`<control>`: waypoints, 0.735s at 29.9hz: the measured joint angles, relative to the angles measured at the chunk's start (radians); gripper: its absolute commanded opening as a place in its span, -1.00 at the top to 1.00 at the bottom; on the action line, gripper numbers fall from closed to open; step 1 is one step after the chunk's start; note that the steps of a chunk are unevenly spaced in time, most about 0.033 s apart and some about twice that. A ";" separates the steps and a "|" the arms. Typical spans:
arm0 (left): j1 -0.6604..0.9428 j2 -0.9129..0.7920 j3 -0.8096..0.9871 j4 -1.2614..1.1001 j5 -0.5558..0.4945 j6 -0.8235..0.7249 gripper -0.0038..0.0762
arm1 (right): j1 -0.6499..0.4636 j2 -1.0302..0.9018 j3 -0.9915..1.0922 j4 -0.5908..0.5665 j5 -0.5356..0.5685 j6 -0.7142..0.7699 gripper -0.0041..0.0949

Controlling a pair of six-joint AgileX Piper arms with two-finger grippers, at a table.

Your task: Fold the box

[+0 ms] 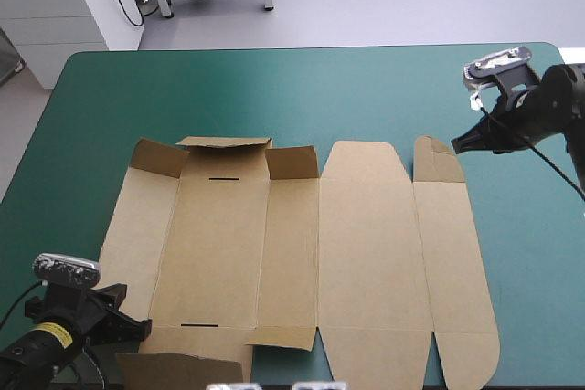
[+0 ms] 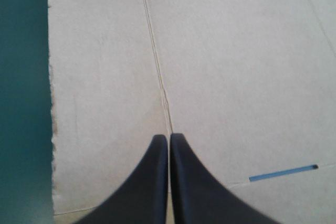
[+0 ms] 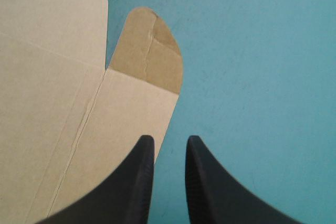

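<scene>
Pressing the black fingers of the left end effector (image 2: 169, 140) together into one pointed arch, pinching nothing. Pointing them along a long crease (image 2: 157, 72) in the brown box (image 1: 302, 253), low over its near left corner, with a narrow slot (image 2: 283, 173) cut in the board just beside them. Holding those fingers clear of the board.

Showing the box lying flat and unfolded on the teal-green bench (image 1: 274, 79), spreading as long panels side by side across the middle and reaching the near edge. Showing three short flaps (image 1: 224, 143) bending upward at the box's far left end, and one more darker flap (image 1: 178, 370) at the box's near left end, just beside the left end effector.

Holding the right end effector (image 3: 168, 142) narrowly spread, gripping nothing, at the box's far right corner. Hanging one finger over the edge of the box's outermost panel and the other over bare cover just beside the box. Facing a rounded tab (image 3: 149, 51) just ahead at that corner of the box, creased near its tip.
</scene>
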 measured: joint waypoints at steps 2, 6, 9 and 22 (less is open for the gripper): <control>0.000 0.033 -0.044 0.019 0.005 -0.038 0.92 | -0.001 -0.032 0.050 0.003 -0.009 0.015 0.55; 0.000 0.151 -0.202 0.118 0.067 -0.125 0.92 | -0.001 -0.063 0.118 0.016 -0.028 0.046 0.55; 0.000 0.250 -0.311 0.178 0.107 -0.158 0.92 | -0.002 -0.064 0.145 0.026 -0.034 0.051 0.55; 0.053 0.638 -0.457 0.160 0.094 -0.161 0.87 | -0.002 -0.115 0.293 0.033 -0.065 0.052 0.64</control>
